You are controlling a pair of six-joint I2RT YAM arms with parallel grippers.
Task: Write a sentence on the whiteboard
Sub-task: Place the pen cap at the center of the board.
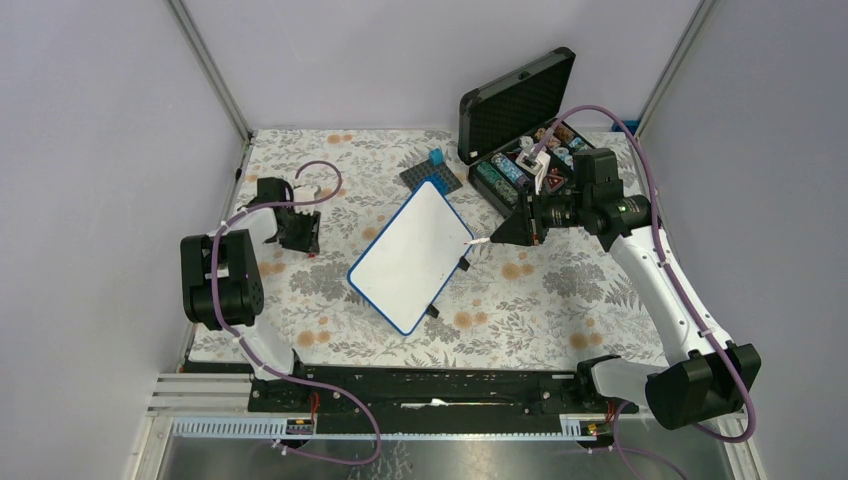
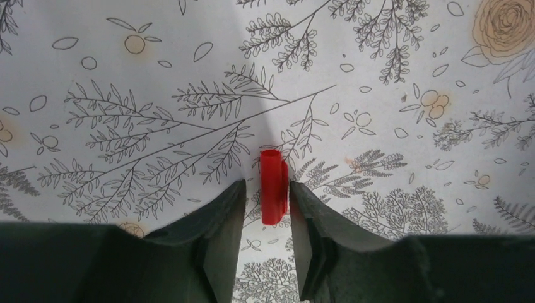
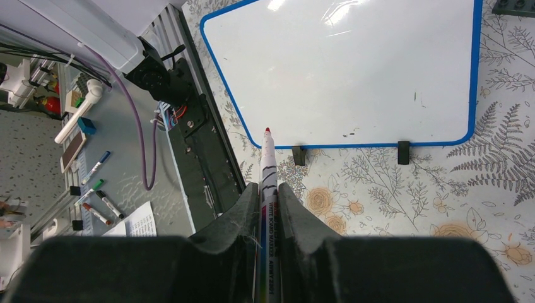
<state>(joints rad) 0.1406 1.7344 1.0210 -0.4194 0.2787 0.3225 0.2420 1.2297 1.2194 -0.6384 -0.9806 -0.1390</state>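
Observation:
The whiteboard [image 1: 412, 255] [image 3: 340, 69], white with a thin blue frame and black feet, lies tilted mid-table. Its face is blank; no sentence shows on it. My right gripper [image 1: 497, 238] [image 3: 269, 186] is shut on a whiteboard marker [image 3: 268, 158] [image 1: 478, 243], whose bare red tip hovers just off the board's right edge. At the far left my left gripper [image 1: 298, 235] [image 2: 267, 186] points down at the flowered cloth. Its fingers stand open around a red marker cap [image 2: 274, 186] lying there, with a clear gap on the cap's left side.
An open black case [image 1: 515, 100] with small items stands at the back right, behind my right arm. A grey studded baseplate [image 1: 432, 180] carrying a blue brick [image 1: 437, 157] lies just beyond the board. A black rail [image 3: 202, 145] runs along the table's near edge.

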